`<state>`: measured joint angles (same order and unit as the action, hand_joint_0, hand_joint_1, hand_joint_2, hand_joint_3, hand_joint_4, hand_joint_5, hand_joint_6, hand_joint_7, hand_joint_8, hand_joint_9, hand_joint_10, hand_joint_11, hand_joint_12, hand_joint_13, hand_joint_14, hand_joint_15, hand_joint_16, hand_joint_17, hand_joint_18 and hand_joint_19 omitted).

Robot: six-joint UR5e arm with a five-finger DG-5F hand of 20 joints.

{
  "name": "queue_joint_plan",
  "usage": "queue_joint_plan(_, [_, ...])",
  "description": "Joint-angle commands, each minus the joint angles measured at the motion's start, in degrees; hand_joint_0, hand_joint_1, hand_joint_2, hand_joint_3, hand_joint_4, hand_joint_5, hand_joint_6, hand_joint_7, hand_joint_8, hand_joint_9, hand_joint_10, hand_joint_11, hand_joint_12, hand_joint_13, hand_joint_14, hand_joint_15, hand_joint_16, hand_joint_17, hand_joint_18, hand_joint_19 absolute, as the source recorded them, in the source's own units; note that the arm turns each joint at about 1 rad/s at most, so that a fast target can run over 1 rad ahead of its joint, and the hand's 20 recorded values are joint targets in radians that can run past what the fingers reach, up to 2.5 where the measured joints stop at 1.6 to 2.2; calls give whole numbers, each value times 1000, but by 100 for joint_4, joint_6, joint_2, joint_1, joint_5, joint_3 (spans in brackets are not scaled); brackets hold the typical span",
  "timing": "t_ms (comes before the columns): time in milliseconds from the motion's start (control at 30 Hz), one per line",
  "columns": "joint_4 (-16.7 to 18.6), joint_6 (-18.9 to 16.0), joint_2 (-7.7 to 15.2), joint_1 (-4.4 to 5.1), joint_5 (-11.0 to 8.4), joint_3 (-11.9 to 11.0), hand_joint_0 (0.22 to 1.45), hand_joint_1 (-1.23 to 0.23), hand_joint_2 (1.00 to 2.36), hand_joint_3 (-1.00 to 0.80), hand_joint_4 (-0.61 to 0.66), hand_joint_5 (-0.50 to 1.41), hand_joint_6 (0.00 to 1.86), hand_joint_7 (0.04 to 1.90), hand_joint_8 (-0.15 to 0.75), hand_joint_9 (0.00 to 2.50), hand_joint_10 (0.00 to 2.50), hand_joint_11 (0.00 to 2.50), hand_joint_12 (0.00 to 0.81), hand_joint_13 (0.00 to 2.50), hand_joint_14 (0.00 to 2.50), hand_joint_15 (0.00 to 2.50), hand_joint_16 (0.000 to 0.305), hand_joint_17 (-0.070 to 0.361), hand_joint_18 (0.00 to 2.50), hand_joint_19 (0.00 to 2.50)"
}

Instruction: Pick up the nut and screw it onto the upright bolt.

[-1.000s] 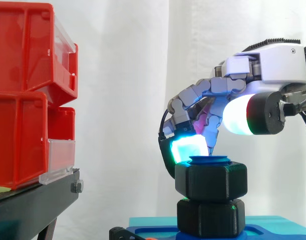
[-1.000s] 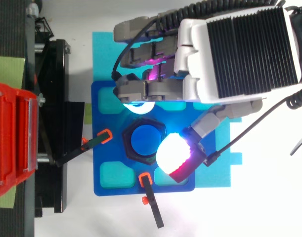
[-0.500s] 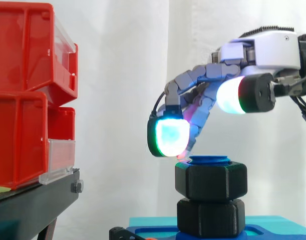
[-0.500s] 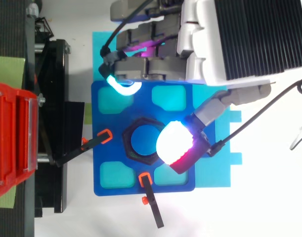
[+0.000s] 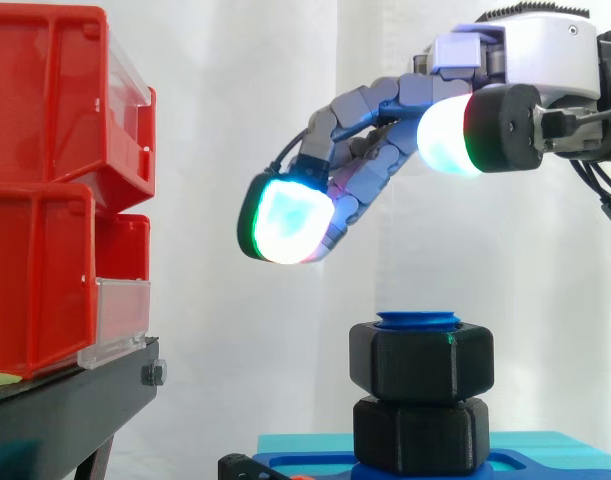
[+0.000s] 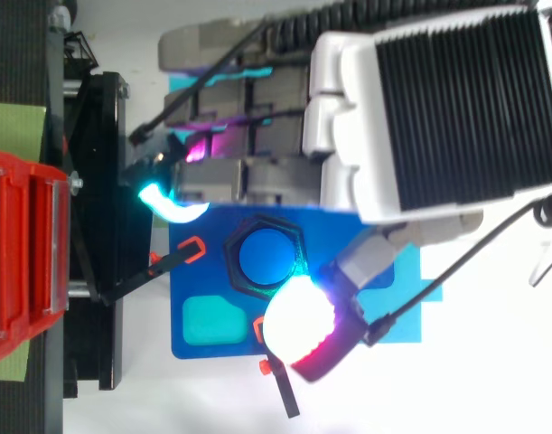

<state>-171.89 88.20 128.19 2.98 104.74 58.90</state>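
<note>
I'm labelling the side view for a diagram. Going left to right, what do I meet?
Red bins → foremost fingertip of the hand → nut on the blue bolt. The rest of the hand reaches over the nut, so it has no clear place.

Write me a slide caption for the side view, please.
Open hand hovers above the black nut on the blue bolt, red bins at left.
</note>
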Motion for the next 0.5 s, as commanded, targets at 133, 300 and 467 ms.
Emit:
queue_joint_plan(133, [367,-207,4,220,-191,395,522,-180,1000,-500,183,-147,501,649,213,640,0,0,259,488,0,0,26,58,141,0])
queue_joint_plan(300, [218,-207,4,361,-314,412,517,-161,1000,-500,175,-151,501,634,209,578,0,0,271,414,0,0,27,61,66,0])
queue_joint_plan(467, [121,-181,4,370,-305,412,515,-149,1000,-500,176,-152,501,645,210,559,0,0,276,384,0,0,28,63,29,0])
